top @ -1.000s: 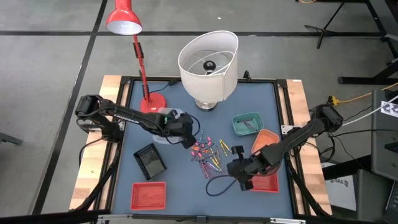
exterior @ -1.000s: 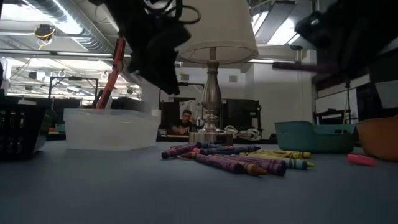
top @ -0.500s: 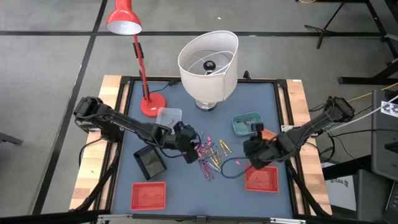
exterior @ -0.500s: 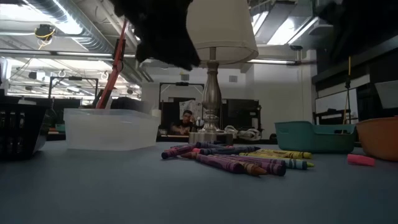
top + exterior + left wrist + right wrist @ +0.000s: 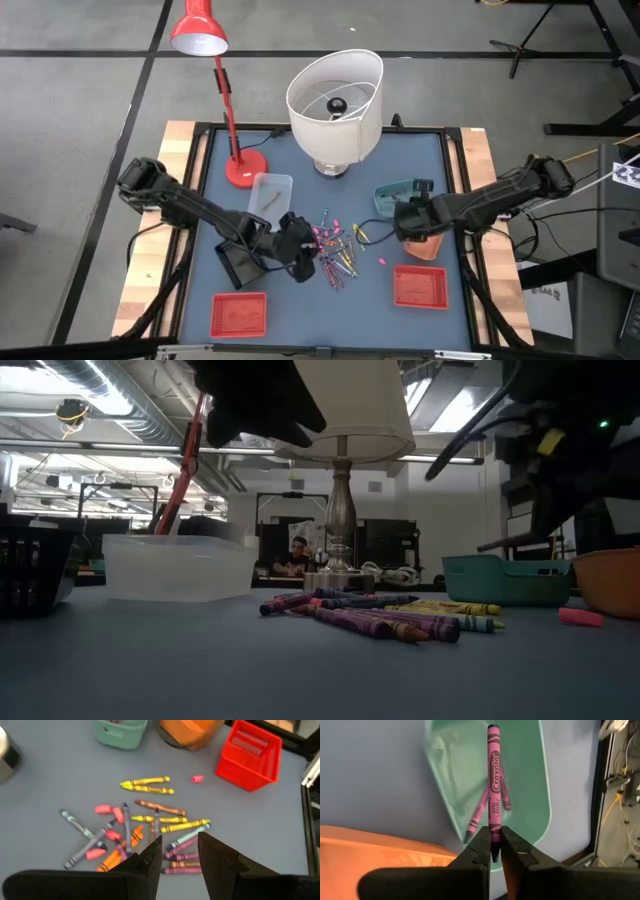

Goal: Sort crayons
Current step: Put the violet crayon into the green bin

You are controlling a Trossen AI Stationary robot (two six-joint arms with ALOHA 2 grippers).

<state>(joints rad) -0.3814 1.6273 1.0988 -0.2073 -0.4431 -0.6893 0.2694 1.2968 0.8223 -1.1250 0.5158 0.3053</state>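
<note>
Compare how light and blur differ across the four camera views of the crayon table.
High view: even light, sharp, the pile of mixed-colour wax crayons clear. Low view: bright ceiling lights glare behind, both arms mere dark silhouettes. Left wrist view: the left gripper is soft in the foreground, the crayons sharper. Right wrist view: the right gripper pinches a crisp magenta crayon; the green plastic tray below is smeared at its edge.

The left hand (image 5: 179, 851) hangs above a blue-grey bench (image 5: 45, 790), its two dark fingers (image 5: 220, 860) parted with a gap between them. Beneath lies a loose scatter of crayons (image 5: 145, 827) in yellow, pink, purple, orange and grey. Beyond them stand a green tub (image 5: 121, 731), an orange bowl (image 5: 189, 731) and a red basket (image 5: 248, 755), with a small pink piece (image 5: 197, 779) near the basket.
</note>
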